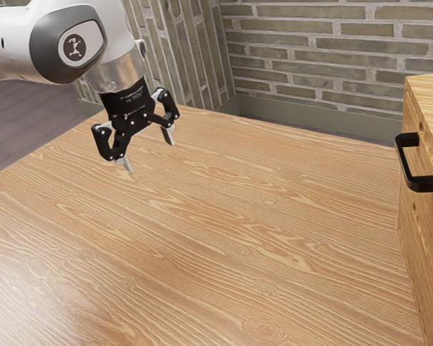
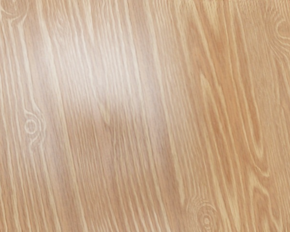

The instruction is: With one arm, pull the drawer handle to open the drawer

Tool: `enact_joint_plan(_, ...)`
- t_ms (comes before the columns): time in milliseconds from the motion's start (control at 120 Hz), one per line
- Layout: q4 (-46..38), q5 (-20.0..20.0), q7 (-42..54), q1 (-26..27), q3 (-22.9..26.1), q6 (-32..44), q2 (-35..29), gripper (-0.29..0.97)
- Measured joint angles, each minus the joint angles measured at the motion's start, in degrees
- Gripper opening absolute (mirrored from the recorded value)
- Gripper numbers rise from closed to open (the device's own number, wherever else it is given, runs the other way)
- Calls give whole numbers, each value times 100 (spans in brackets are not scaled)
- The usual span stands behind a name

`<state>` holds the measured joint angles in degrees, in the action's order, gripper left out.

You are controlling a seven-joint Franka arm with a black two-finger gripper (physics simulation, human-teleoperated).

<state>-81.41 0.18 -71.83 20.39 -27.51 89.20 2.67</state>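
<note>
A wooden cabinet (image 1: 427, 216) stands at the exterior view's right edge, with a black bar handle (image 1: 413, 163) on its drawer front. The drawer front sits flush with the cabinet. My gripper (image 1: 148, 150) hangs above the wooden table (image 1: 224, 238) at the exterior view's upper left, far from the handle. Its two black fingers (image 1: 169, 135) are spread apart with nothing between them, so it is open. The wrist view looks straight down on bare wood grain (image 2: 145, 116).
A brick wall (image 1: 325, 50) runs along the back of the table. A grey floor strip (image 1: 29, 122) lies beyond the table's edge at the exterior view's left. Open tabletop stretches between my gripper and the cabinet.
</note>
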Motion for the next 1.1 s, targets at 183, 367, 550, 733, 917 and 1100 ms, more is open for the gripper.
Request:
enact_joint_plan(183, 6, 0, -108, 28, -16, 0, -19, 68)
enact_joint_plan(367, 1075, 101, -276, 28, 79, 60, -179, 68)
enact_joint_plan(550, 1096, -842, -285, 138, 88, 1315, 388, 68)
enact_joint_plan(733, 1141, -2224, 231, 102, 164, 2140, 770, 68)
enact_joint_plan(917, 1106, -2965, 730, 245, 709, 2580, 742, 68)
enact_joint_plan(1100, 969, -3711, 1098, 159, 1004, 2247, 533, 68)
